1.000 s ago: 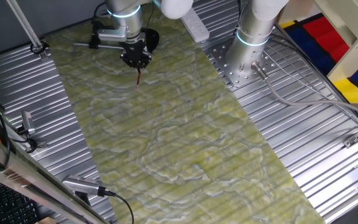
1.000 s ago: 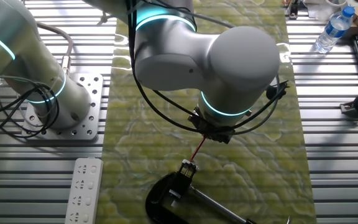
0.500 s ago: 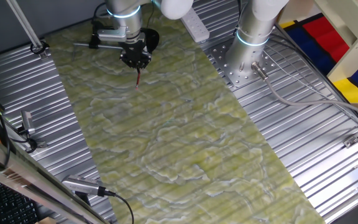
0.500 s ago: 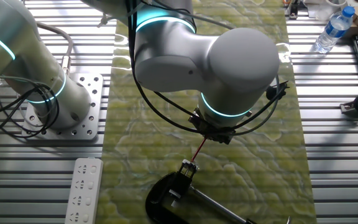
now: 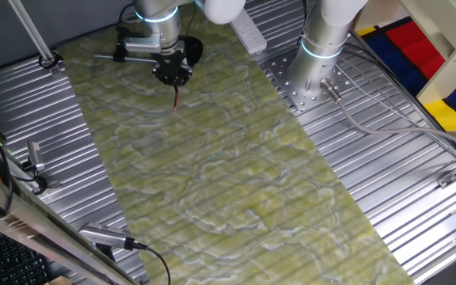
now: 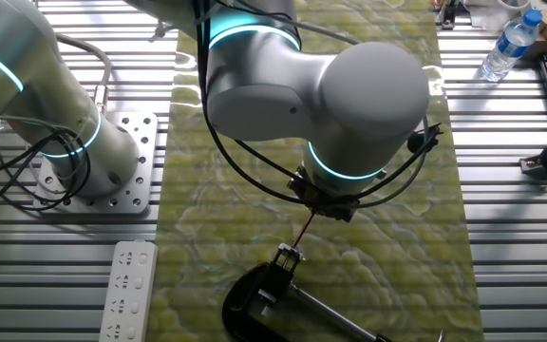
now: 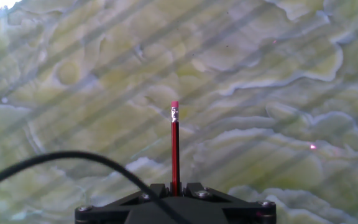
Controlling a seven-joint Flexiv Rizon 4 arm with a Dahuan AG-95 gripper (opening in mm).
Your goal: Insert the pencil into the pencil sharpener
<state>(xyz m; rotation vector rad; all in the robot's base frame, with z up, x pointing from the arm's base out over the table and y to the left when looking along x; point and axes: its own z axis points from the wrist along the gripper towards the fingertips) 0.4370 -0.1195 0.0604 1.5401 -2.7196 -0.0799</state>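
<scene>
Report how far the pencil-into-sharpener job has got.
Done: the hand grips the thin red-brown pencil, which sticks straight out over the green marbled mat. In hand: carrying it. Left: inserting it; the black round sharpener sits behind the hand, apart from the pencil's free end.

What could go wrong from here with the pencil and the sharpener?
The gripper pinches the thin pencil only at its base, so contact could tilt it or make it slip. In the hand view only the green mat shows ahead, with no sharpener, so alignment cannot be checked there. In the other fixed view the pencil ends close to the black clamp-like sharpener, where an off-centre push might snap it.
</scene>
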